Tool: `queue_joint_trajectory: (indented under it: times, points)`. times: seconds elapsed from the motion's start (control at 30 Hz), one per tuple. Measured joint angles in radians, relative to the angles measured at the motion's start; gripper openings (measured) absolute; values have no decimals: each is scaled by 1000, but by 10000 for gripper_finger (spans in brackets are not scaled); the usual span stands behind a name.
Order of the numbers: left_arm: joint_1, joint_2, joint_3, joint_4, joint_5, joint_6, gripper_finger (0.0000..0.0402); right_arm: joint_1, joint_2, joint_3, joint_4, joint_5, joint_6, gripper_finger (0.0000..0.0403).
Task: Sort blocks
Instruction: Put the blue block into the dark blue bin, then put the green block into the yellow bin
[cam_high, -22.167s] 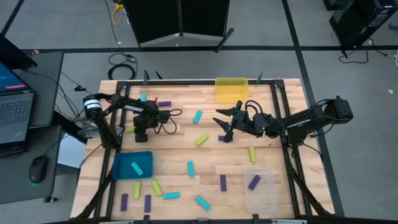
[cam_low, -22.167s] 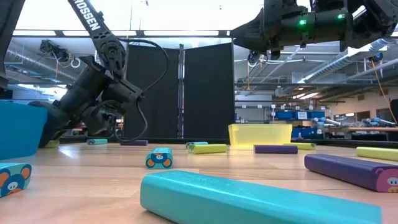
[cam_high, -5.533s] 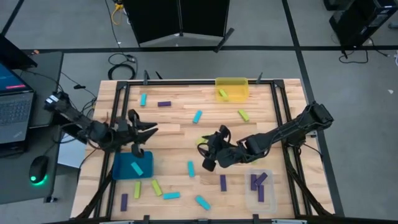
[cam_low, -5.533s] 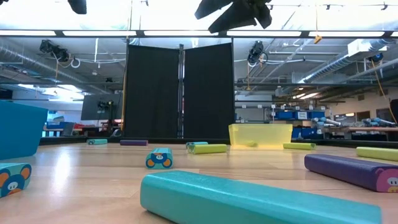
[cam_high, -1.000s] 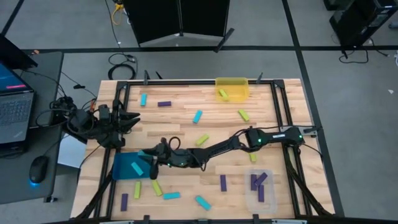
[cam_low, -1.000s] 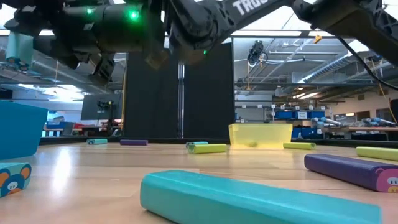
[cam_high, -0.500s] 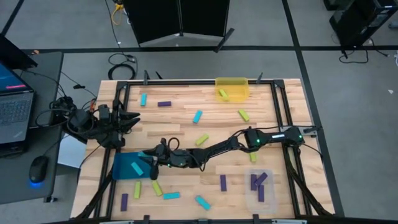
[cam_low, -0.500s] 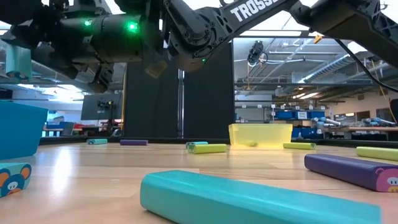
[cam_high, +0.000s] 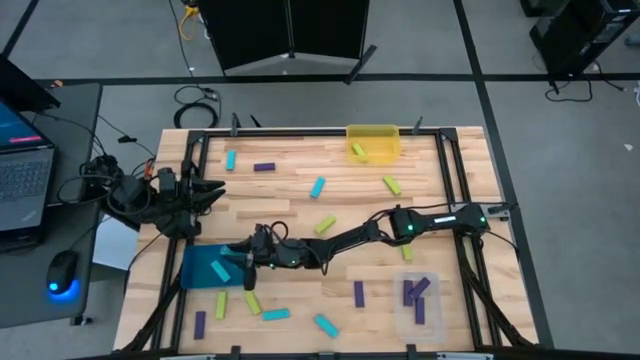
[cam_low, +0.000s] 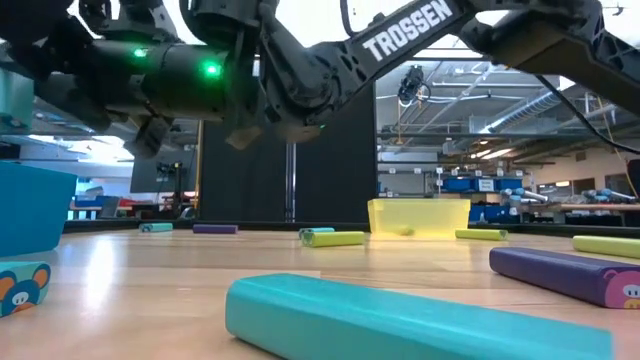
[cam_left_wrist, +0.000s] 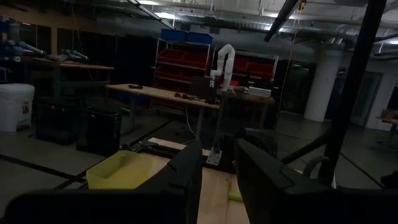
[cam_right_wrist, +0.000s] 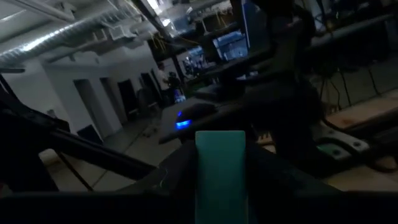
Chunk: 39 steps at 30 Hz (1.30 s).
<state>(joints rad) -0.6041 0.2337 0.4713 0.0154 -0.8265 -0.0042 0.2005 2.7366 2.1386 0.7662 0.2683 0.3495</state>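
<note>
My right arm reaches across the table to the teal bin (cam_high: 205, 268), and its gripper (cam_high: 243, 260) (cam_right_wrist: 221, 155) is shut on a cyan block (cam_right_wrist: 220, 177). In the low view that block (cam_low: 12, 100) stands above the bin's wall (cam_low: 30, 205). Another cyan block (cam_high: 220, 270) lies in the bin. My left gripper (cam_high: 212, 190) (cam_left_wrist: 217, 180) waits nearly closed at the table's left edge, touching nothing. Loose cyan (cam_high: 317, 187), purple (cam_high: 264, 167) and yellow-green (cam_high: 325, 225) blocks lie flat on the table. My right gripper pinches the cyan block between its two fingers, one finger (cam_right_wrist: 177, 165) on each side of it. The block's end (cam_right_wrist: 220, 140) stands out past the fingertips. The block is lifted clear and upright, over the teal bin's right edge.
The yellow bin (cam_high: 372, 142) at the far edge holds a yellow-green block. The clear bin (cam_high: 400, 312) near right holds purple blocks. More blocks lie along the near edge (cam_high: 275, 314). A large cyan block (cam_low: 400, 325) lies close in the low view.
My right gripper, now shut on the cyan block, has moved far toward the table's left and near side, and down over the teal bin. The left arm has risen well up.
</note>
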Motion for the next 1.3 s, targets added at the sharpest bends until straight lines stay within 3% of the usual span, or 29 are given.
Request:
queue_joint_trajectory:
  times: [0.3, 0.5, 0.83, 1.1, 1.3]
  points:
    - [0, 0, 0, 0, 0, 0, 101, 0, 129, 214, -108, -9, -59, 140]
    - [0, 0, 0, -6, 0, 0, 101, -1, 126, 218, -134, -32, -57, 158]
    - [0, 0, 0, -8, 0, -6, 101, -1, 65, 218, -263, -63, -129, 225]
    - [0, 0, 0, -8, 0, -26, 101, 15, -84, 219, -602, 123, -322, 213]
    - [0, 0, 0, -10, 1, -26, 101, 15, -91, 217, -612, 129, -297, 204]
